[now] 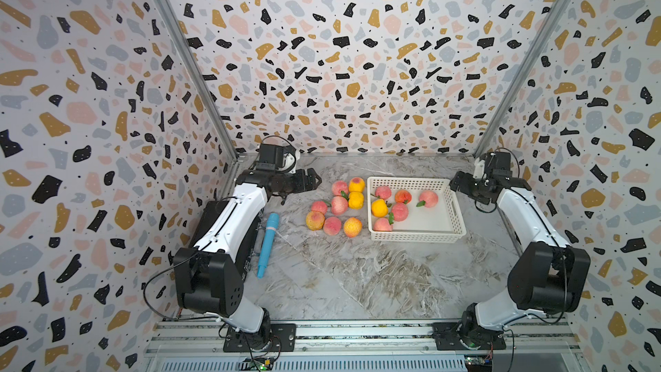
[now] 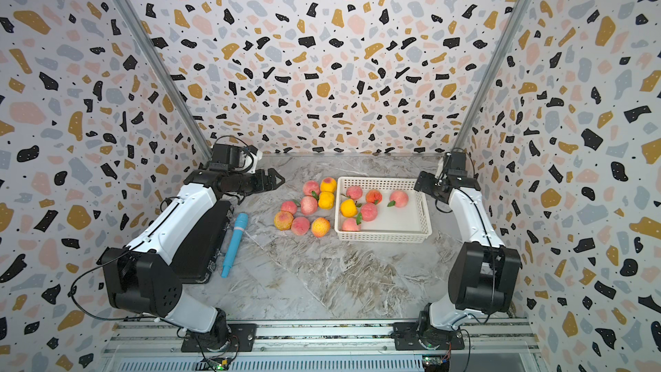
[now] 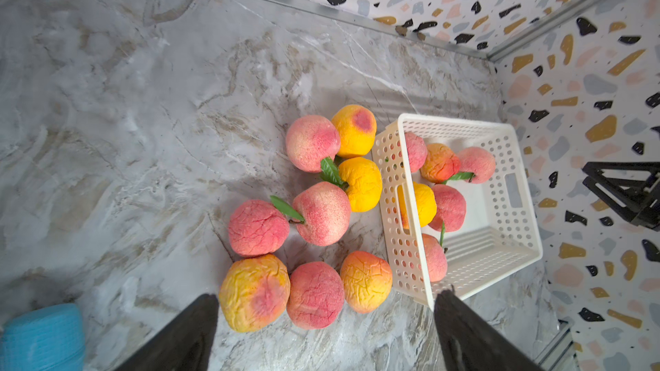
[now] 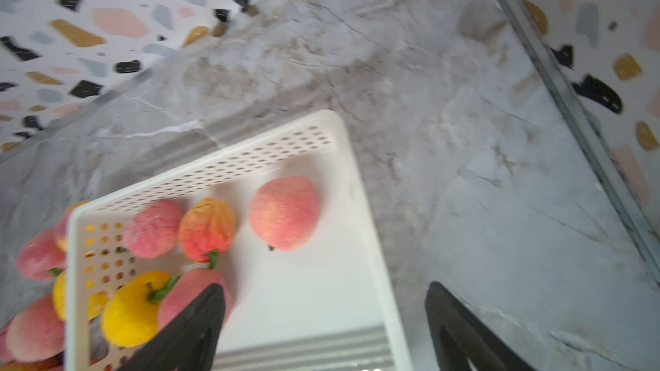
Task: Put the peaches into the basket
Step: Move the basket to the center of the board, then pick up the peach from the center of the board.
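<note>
Black left fingers [image 1: 312, 178] wide apart, empty, near eight round pink and yellow peaches [image 1: 332, 225] packed touching on the marble bench [image 1: 357, 280] beside the white perforated plastic basket [image 1: 416, 237], six more inside. Beyond it, right fingers [image 1: 457, 182] likewise wide, empty. Could nudge neighbours rolling on closing, or snag the lattice. No readable writing.

**Both arms reach in, fingers spread wide**

The left arm [image 1: 232, 220] stretches forward from its base at the near edge. Its wrist is turned inward, so the left fingers [image 3: 193, 333] point toward the middle, spread wide and holding nothing. The right arm [image 1: 525, 216] mirrors it from the other side. The right fingers [image 4: 193, 330] are likewise parted and empty, aimed inward.
</note>
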